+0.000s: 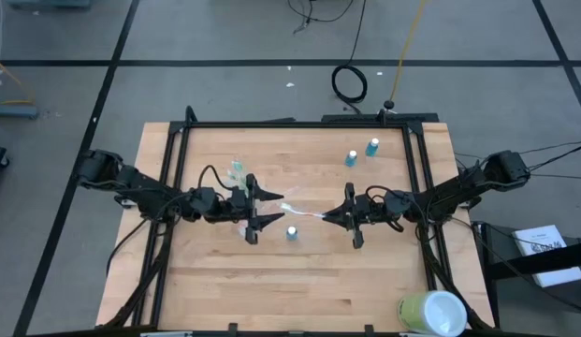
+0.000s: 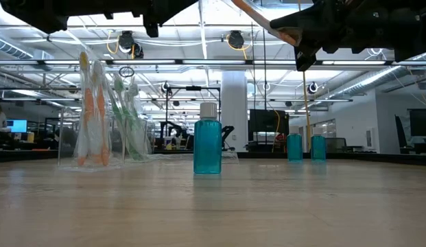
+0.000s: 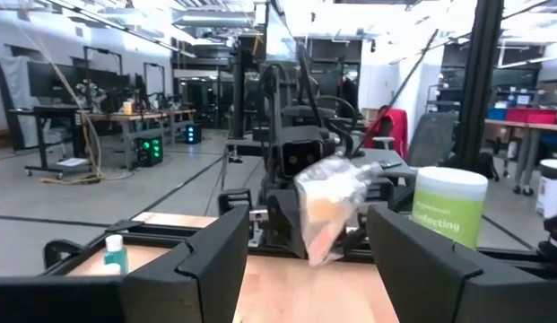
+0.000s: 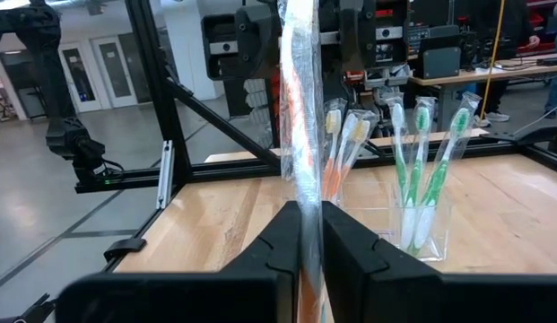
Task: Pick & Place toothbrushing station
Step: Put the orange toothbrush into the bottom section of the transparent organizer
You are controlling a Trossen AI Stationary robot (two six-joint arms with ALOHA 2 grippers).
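Wrapped toothbrush (image 4: 300,135), lower end hidden.

Both dark arms reach inward from opposite sides of the pale wooden table (image 1: 225,281) and meet above its middle, held level and raised off its surface. The left gripper (image 1: 264,210) faces the table's centre with its two dark fingers (image 3: 193,265) spread wide apart around nothing. The right gripper (image 1: 339,215) points back at it, fingers (image 4: 282,238) pinched together on a thin plastic-wrapped toothbrush (image 4: 300,135).
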